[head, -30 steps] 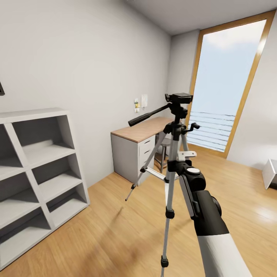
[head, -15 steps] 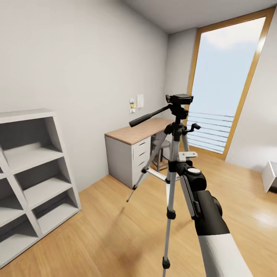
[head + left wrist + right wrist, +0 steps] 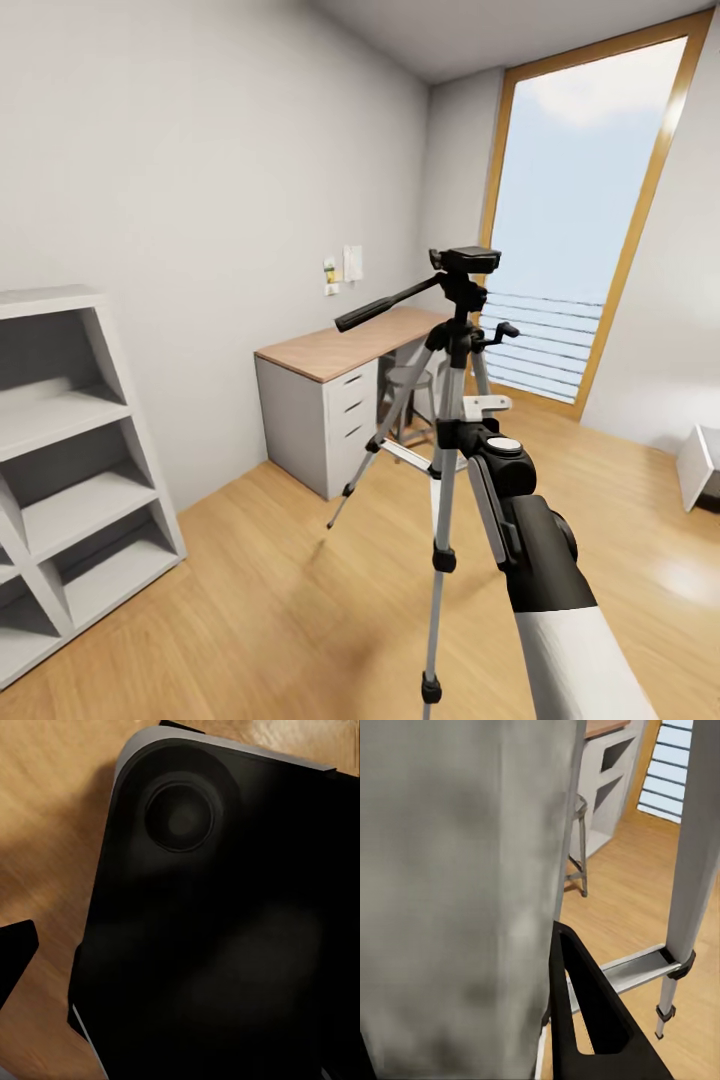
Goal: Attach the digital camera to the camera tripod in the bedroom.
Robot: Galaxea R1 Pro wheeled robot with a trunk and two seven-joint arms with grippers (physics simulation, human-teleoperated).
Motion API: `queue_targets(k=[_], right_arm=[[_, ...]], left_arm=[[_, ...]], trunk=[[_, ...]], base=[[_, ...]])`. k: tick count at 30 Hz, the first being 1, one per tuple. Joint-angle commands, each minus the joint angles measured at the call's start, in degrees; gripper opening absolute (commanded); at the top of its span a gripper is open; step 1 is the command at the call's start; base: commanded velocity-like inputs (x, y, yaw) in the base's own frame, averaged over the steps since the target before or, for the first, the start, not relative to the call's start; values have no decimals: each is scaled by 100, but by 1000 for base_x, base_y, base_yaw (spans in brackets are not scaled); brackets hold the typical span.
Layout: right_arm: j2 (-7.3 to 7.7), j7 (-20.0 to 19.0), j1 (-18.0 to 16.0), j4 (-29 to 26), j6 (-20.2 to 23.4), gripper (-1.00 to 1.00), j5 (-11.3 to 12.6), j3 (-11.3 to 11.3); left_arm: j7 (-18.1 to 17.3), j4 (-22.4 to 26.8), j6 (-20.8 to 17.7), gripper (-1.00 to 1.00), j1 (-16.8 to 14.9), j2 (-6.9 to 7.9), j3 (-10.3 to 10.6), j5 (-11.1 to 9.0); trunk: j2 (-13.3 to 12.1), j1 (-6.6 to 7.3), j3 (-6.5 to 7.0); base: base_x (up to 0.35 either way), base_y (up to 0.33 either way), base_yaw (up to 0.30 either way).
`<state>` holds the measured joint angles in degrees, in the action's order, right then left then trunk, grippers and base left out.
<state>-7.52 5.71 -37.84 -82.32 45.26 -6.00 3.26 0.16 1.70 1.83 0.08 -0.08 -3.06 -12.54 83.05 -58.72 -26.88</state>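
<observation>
Across the last second the whole head view has slid: the grey shelving unit (image 3: 70,470) has drifted toward the left edge and the desk (image 3: 335,390) with it, so the camera turned rightward, not the furniture. The camera tripod (image 3: 450,400) holds mid-frame, its head bare. The right arm (image 3: 545,560) reaches its near leg; whether either gripper is open or closed I cannot tell. The digital camera isn't identifiable, so mounting has not begun.

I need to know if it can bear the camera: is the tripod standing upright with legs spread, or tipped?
Upright, legs spread. In the head view the camera tripod stands on the wood floor, its silver legs splayed apart and its black pan head on top.
</observation>
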Motion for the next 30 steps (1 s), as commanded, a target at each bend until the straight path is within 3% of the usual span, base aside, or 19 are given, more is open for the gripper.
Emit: queue_targets(k=[1, 15, 30], right_arm=[[4, -15, -4, -5, 37, -100, -69, 7], [10, -28, -4, 7, 92, -100, -50, 17], [36, -184, -4, 24, 184, -100, -30, 10]], left_arm=[[2, 5, 10, 100, 1, -1, -28, -12], [2, 6, 10, 100, 2, -1, -28, -18], [2, 6, 10, 100, 1, -1, -34, -20]], trunk=[[3, -1, -5], [3, -1, -5], [3, -1, -5]], base=[[124, -259, 0], [36, -76, 0], [-122, -208, 0]])
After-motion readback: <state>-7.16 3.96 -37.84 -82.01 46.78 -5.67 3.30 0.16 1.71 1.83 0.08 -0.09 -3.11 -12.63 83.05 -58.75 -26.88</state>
